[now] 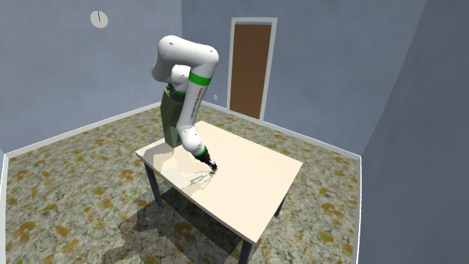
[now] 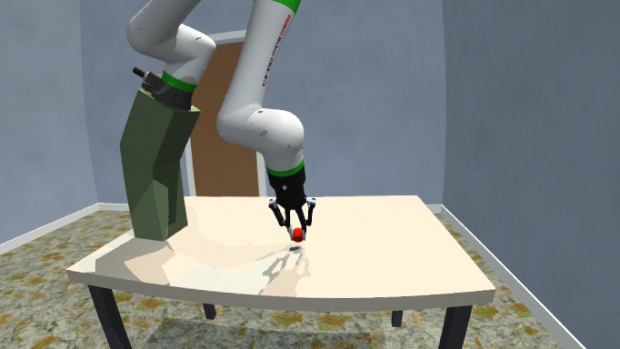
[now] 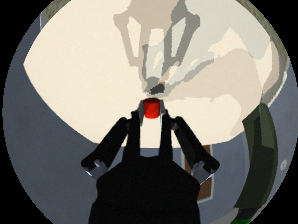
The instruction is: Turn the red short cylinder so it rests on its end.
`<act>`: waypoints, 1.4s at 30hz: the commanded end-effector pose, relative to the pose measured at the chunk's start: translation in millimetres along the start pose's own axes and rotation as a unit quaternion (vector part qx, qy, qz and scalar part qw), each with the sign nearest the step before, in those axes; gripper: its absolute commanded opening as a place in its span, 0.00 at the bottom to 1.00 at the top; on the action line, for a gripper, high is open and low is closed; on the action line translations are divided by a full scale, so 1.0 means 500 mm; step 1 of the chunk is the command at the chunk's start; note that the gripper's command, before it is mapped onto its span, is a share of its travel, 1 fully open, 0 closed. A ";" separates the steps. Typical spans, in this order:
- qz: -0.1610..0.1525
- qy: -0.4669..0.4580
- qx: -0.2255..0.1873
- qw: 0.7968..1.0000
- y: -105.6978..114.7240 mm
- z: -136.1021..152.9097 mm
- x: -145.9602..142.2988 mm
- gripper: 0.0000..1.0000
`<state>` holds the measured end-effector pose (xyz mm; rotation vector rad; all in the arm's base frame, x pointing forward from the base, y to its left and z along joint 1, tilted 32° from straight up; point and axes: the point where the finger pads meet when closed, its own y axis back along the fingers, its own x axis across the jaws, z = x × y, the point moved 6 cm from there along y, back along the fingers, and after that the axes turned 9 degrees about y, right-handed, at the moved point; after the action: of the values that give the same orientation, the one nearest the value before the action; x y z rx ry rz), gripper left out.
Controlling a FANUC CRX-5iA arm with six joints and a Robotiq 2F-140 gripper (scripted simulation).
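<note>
The red short cylinder [image 2: 297, 234] [image 3: 153, 107] is small and sits between the fingertips of my gripper [image 2: 297, 235] [image 1: 213, 169] [image 3: 153, 111]. The gripper is shut on it and holds it a little above the cream table top [image 2: 386, 245] [image 1: 254, 179], with its shadow just below. The gripper tilts down from the arm, near the middle of the table. The fingers hide the cylinder's sides, so I cannot tell how its axis lies.
The arm's olive green base pedestal [image 2: 155, 168] [image 1: 171, 120] stands at the middle of the table's left edge. A brown door [image 1: 249, 70] is in the far wall. The table edges run close at the front [image 2: 291, 302].
</note>
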<state>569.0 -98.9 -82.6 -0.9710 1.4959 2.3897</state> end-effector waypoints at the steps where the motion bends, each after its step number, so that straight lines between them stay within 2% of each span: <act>1: 0.006 -0.002 -0.051 0.999 -0.008 -0.017 -0.009 0.19; 4: -0.004 -0.002 -0.102 0.995 -0.007 -0.032 -0.007 0.19; 6: -0.010 -0.003 -0.121 0.993 -0.004 -0.037 -0.006 0.19; 18: -0.011 -0.003 -0.129 0.992 -0.005 -0.040 -0.005 0.19; 26: -0.030 -0.004 -0.247 0.969 -0.019 -0.075 0.001 0.19; 42: -0.032 -0.004 -0.256 0.966 -0.019 -0.077 0.001 0.19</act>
<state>589.6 -126.8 -100.9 -1.0748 0.8371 2.7817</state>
